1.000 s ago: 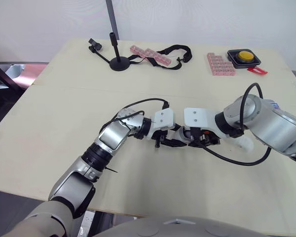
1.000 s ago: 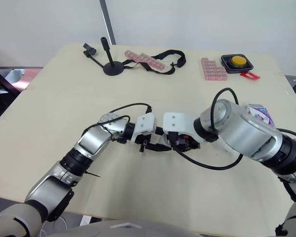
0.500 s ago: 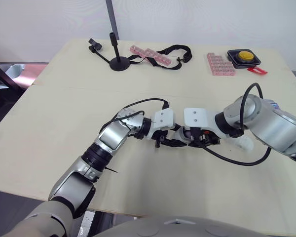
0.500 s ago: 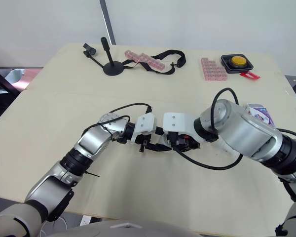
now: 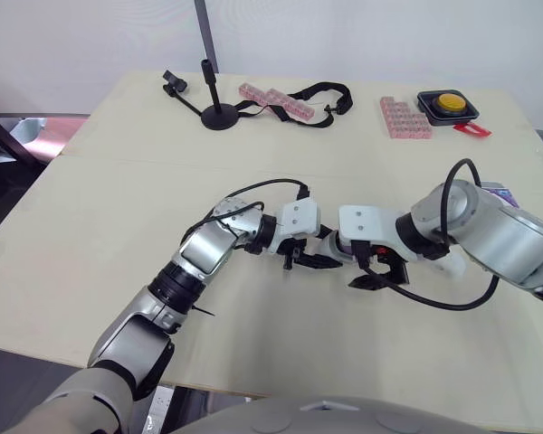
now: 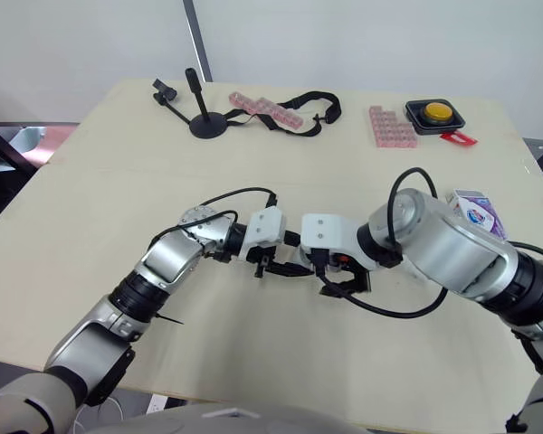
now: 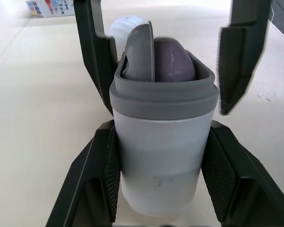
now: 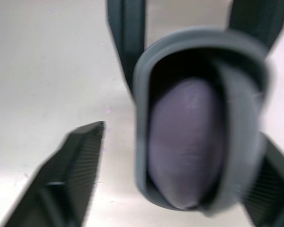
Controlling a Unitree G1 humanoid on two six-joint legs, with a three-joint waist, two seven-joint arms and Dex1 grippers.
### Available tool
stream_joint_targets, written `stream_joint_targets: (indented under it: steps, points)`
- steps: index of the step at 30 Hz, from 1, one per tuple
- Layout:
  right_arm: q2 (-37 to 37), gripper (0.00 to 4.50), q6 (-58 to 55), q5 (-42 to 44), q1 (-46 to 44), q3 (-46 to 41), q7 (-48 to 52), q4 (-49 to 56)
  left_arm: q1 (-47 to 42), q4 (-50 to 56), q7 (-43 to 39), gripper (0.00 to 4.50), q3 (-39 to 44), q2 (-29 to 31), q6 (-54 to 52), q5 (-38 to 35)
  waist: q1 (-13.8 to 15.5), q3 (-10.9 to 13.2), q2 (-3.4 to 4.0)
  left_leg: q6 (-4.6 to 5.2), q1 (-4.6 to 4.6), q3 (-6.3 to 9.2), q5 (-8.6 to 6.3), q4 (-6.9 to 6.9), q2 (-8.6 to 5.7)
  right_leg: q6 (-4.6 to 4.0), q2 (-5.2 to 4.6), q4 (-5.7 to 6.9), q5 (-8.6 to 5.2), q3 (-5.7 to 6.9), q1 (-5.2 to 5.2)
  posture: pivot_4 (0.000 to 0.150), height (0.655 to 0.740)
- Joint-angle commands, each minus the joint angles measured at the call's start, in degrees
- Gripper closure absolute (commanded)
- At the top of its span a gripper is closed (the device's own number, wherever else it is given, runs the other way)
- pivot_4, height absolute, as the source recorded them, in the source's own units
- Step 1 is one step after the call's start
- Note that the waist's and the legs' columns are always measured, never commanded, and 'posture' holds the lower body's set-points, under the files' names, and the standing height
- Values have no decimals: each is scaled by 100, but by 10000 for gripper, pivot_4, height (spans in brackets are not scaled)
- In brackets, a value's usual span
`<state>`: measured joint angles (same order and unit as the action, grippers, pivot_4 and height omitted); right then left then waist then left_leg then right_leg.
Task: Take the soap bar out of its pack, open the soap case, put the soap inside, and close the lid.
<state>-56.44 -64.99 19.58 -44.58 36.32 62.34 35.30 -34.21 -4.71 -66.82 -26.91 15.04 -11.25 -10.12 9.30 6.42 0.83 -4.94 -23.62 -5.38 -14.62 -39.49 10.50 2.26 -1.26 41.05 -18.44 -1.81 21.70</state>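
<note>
The table (image 5: 118, 208) carries the work, and both my grippers meet over its middle, somewhat toward the near edge. My left gripper (image 5: 309, 262) is clamped on the soap case (image 7: 163, 142), one finger pad pressed flat on each side wall, with the case mouth facing my right arm. My right gripper (image 5: 373, 277) is what has changed. A second ago it was tight against the case mouth. Now it has backed off and dropped slightly, with its fingers (image 8: 66, 189) spread wide to either side of the case and touching nothing. The empty soap pack (image 6: 475, 210) lies at the right edge of the table, well apart from the case. The soap bar (image 7: 173, 61) sits inside the case, its purple end sticking up above the grey rim. The lid (image 7: 141, 52) is not shut: it stands on edge beside the soap, tucked within the rim. I judge that insertion is complete and the release confirms it. The remaining step is closing the lid, which calls for my right fingers to press it down.
</note>
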Motion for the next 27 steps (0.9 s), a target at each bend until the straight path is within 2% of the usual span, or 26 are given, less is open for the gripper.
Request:
stream_joint_targets:
  steps: [1, 6, 14, 18, 22, 27]
  points:
    - [-131, 388, 191, 101, 161, -394, 91, 28, 114, 13, -59, 26387, 315, 41, 398, -198, -1, 0, 0, 0, 0, 0, 0, 0, 0, 0, 0, 0, 0, -1, 0, 1500, 7160]
    - [-55, 388, 279, 528, 784, -1240, 98, -152, 385, -43, -193, 26387, 641, 10, 652, -546, 10, 0, 0, 1, -3, 0, 0, -2, 0, 0, -2, 2, 0, 0, 1, 1500, 7160]
    - [-199, 388, 1586, 540, 2128, -2437, 111, -642, 870, -157, -177, 26387, 979, -67, 1110, -754, 3, 0, 0, 3, -8, -1, -2, -6, -1, 0, -5, -3, 0, 0, 1, 1500, 7160]
    - [216, 388, 1818, 837, 2584, -3098, -125, -714, 1034, -128, -121, 26387, 1132, -200, 1189, -929, -13, -1, -1, 5, -7, -1, -3, -6, 0, 0, -6, -3, 0, 1, 3, 1500, 7160]
    - [686, 388, 1857, 1230, 3125, -3723, -405, -589, 1185, -11, -314, 26387, 1120, -84, 1105, -1011, -21, -1, 1, 5, -7, -1, -3, -8, 0, -1, -5, -3, -1, 1, 3, 1500, 7160]
    - [1178, 388, 2672, 1190, 3967, -4104, -566, -503, 1376, 81, -648, 26387, 1121, 10, 1199, -1214, -10, -2, 2, 10, -8, -1, -6, -8, -3, 0, -10, -4, -1, 3, 5, 1500, 7160]
